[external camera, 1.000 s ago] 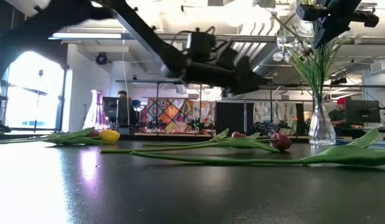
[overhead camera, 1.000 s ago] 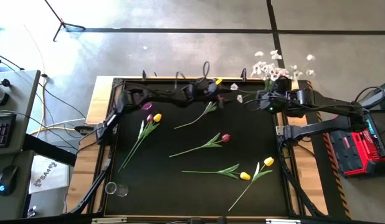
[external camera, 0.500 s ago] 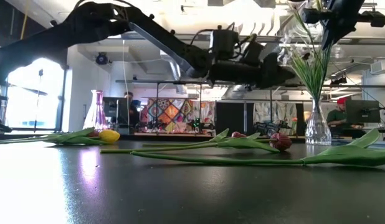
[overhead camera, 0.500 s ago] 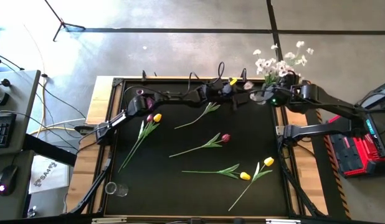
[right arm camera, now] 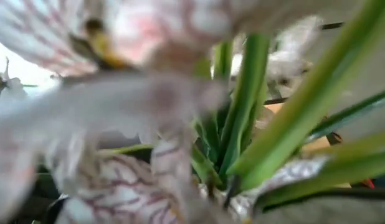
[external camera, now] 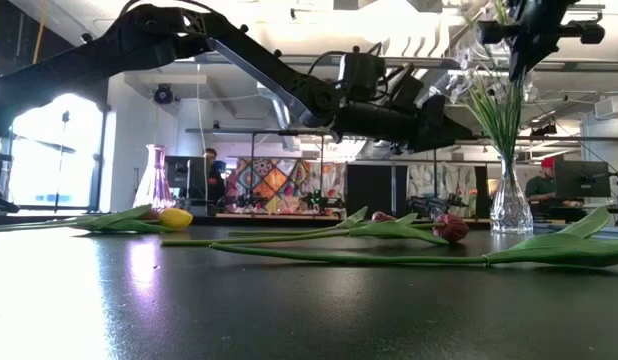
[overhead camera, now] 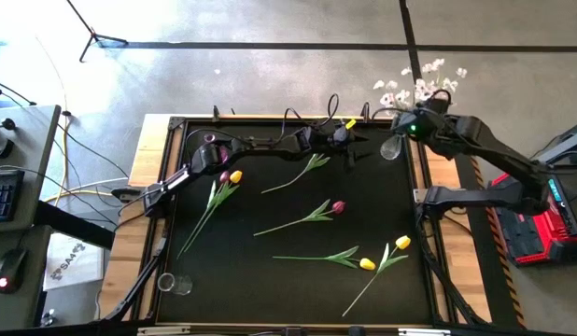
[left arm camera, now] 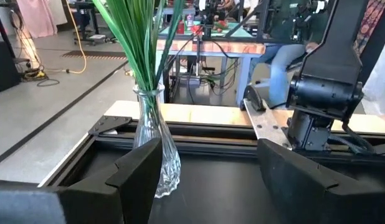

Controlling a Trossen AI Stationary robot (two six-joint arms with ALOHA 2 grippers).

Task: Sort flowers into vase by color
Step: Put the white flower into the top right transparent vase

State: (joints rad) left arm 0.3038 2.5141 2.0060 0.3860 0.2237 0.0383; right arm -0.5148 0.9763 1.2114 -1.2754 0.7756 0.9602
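High view: 3 yellow tulips [overhead camera: 235,175], 2 red tulips [overhead camera: 338,206], 1 white spray [overhead camera: 415,86].

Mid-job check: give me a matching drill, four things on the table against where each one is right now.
Things:
1. clear vase
2. purple vase
3. small glass
4. dark red tulip

Places:
A. near-left corner of the mat
B. far-right corner, holding green stems
C. middle of the mat, lying flat
D. far-left corner, by the left arm

Pairs: 1-B, 2-D, 3-A, 4-C
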